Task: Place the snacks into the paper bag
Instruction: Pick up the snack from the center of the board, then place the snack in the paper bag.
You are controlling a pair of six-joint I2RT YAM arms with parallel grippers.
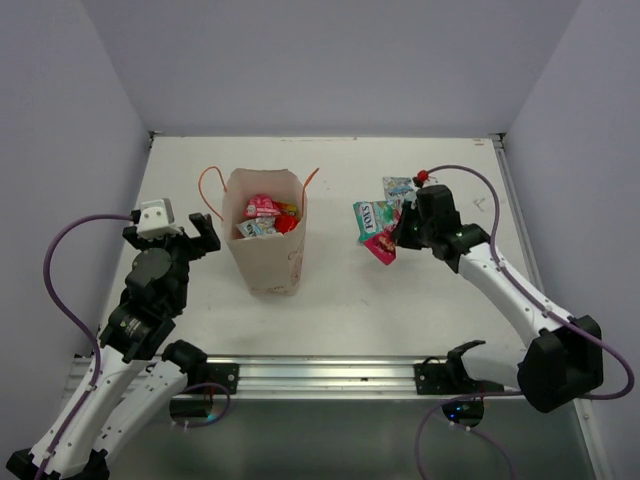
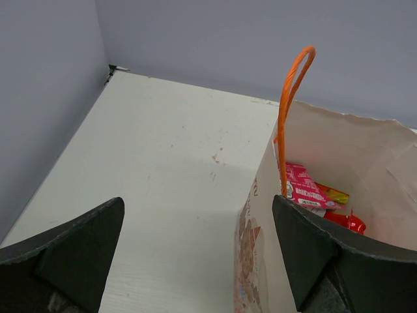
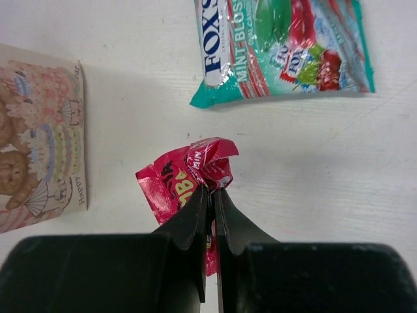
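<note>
Pinching crumpled shiny red plastic packet (image 3: pixel 171 182) between right fingers (image 3: pixel 194 218).
Holding left fingers (image 2: pixel 71 254) wide, cream printed paper bag (image 2: pixel 365 163) by the right one.

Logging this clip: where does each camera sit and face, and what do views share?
Top external: above and behind the robot, looking down on the table; left arm and right arm show, left gripper beside the paper bag, right gripper right of it.
Left wrist: on the left arm, facing the far wall; its open fingers frame the bag's side.
Right wrist: looks down at the table; its fingers pinch a red packet.
Shared: top and right wrist both show the FOX'S packet.
</note>
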